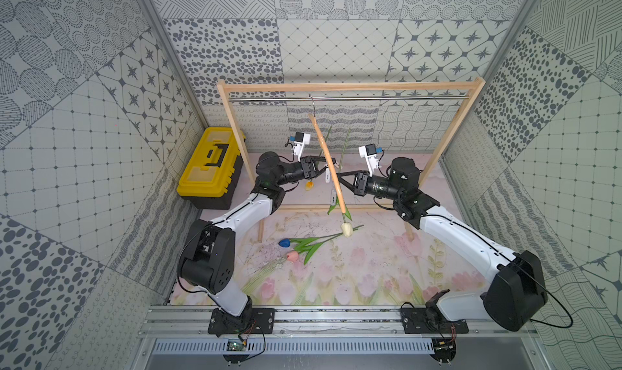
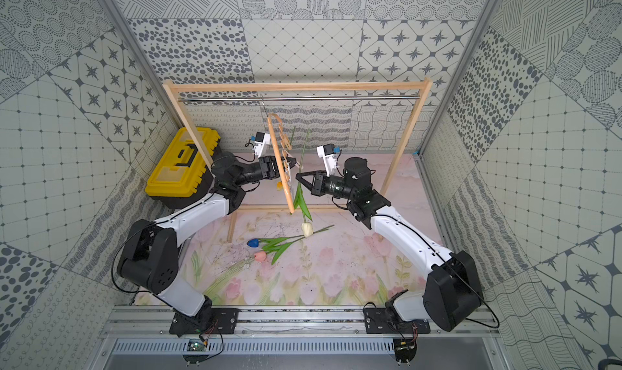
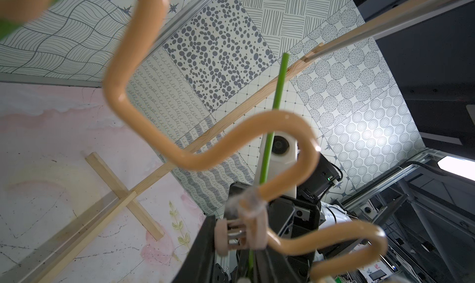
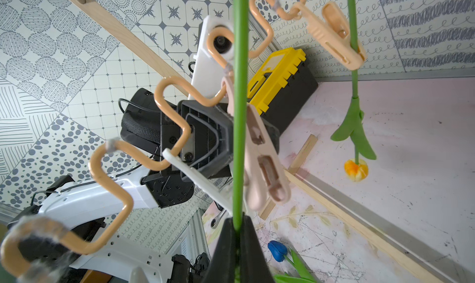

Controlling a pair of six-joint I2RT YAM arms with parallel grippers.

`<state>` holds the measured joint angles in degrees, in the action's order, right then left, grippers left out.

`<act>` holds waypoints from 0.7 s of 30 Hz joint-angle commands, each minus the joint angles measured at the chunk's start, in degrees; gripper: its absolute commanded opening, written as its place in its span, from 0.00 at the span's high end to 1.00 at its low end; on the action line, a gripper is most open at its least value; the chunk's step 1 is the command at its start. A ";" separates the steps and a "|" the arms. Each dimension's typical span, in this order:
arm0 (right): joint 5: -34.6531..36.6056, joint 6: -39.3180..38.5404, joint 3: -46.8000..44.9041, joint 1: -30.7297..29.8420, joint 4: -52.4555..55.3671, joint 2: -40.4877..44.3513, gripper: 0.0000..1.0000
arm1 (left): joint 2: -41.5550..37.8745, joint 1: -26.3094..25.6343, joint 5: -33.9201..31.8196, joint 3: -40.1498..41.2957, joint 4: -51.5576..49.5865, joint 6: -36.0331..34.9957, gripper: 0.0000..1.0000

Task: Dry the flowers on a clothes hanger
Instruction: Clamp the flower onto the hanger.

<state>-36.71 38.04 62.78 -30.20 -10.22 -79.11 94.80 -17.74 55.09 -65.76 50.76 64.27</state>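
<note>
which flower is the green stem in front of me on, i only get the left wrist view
observer: The cream tulip; its head points down, near the front end of the clothes hanger.
operator: anything clipped already
observer: Yes, the yellow tulip hangs head down from a clip on the hanger's wavy rail.
operator: what's left on the table
observer: The blue tulip and the pink tulip lie together on the flowered mat.
</note>
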 commanded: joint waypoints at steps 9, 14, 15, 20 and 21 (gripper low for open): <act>-0.42 2.73 -3.99 1.13 -5.13 1.25 1.00 | -0.41 -0.26 1.16 -0.34 -0.64 -1.60 0.90; -0.32 3.12 -3.21 1.18 -4.99 0.47 1.00 | -0.66 -0.30 1.37 -0.37 -1.10 -2.13 0.91; -0.15 3.31 -3.23 1.18 -5.28 0.45 1.00 | -0.76 -0.16 1.32 -0.36 -1.10 -2.15 0.91; 0.92 5.10 -4.38 1.81 -6.54 0.62 1.00 | -1.05 -0.21 1.36 -0.13 -1.59 -2.61 0.91; 1.09 5.20 -4.62 1.96 -6.73 0.71 1.00 | -1.22 -0.14 1.40 -0.07 -1.71 -2.68 0.91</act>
<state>-36.84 41.85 59.29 -28.99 -13.98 -78.35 94.63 -17.74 54.89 -65.76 50.19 62.65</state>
